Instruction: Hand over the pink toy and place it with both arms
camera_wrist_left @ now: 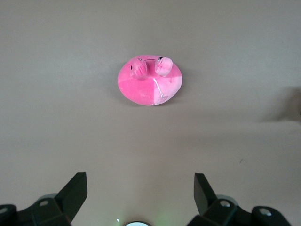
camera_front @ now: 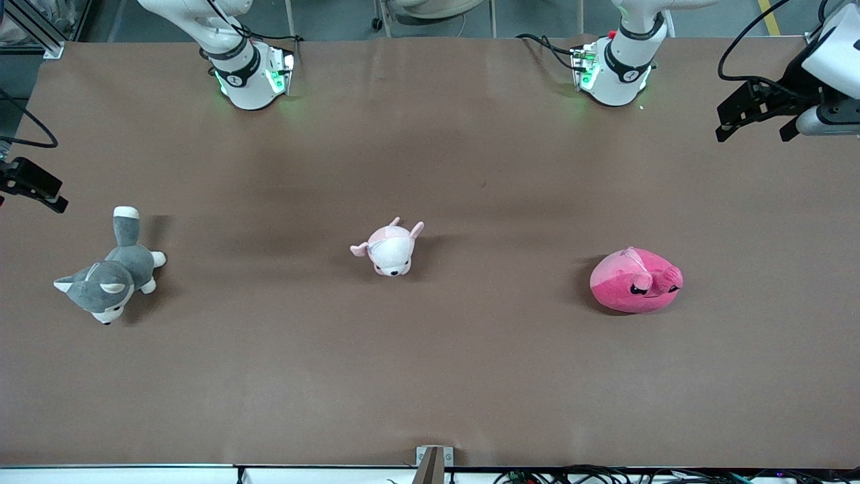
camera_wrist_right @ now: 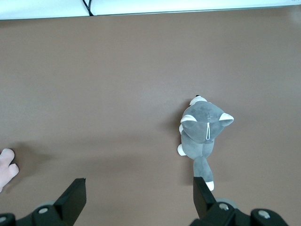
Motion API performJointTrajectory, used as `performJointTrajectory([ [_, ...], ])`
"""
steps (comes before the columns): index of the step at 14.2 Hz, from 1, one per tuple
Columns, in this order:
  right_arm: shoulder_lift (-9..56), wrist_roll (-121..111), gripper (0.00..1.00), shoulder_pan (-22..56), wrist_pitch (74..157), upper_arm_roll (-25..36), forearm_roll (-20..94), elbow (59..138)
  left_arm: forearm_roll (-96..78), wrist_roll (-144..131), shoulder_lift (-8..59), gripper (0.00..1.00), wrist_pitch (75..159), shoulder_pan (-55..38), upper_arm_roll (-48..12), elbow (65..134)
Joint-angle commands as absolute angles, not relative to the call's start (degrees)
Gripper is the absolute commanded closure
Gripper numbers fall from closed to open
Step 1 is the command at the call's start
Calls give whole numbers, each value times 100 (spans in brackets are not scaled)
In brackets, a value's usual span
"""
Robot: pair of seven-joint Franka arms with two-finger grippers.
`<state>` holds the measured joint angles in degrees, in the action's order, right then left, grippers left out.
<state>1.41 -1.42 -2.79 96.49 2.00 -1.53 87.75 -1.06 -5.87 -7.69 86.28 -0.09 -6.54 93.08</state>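
The pink toy (camera_front: 635,281) is hot pink with a paler pink patch and dark eyes. The small plush animal (camera_front: 388,247) is pale pink and white, the plush dog (camera_front: 111,267) grey and white, the bench (camera_front: 430,376) plain brown.

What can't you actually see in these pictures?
- Right claw: front view's edge cuts most of it off.
- Pale pink plush: right wrist view's edge shows only a bit.
- Pink toy: its face is partly turned away in the left wrist view.
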Motion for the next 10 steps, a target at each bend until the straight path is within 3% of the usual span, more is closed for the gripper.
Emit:
performJointTrajectory([
  [1, 26, -193, 0, -351, 9721, 149, -158, 8903, -97, -527, -590, 0, 8561, 17, -650, 9089],
  [3, 18, -193, 0, -352, 9721, 149, -158, 8912, -88, -527, -528, 0, 8569, 26, -633, 9070],
  [7, 18, -202, 0, -352, 9694, 149, -158, 8912, 27, -448, 306, 0, 8674, 105, -536, 8605],
  [10, 9, -202, 0, -343, 9686, 149, -158, 8912, -62, -448, 886, 0, 9612, 466, -545, 8849],
])
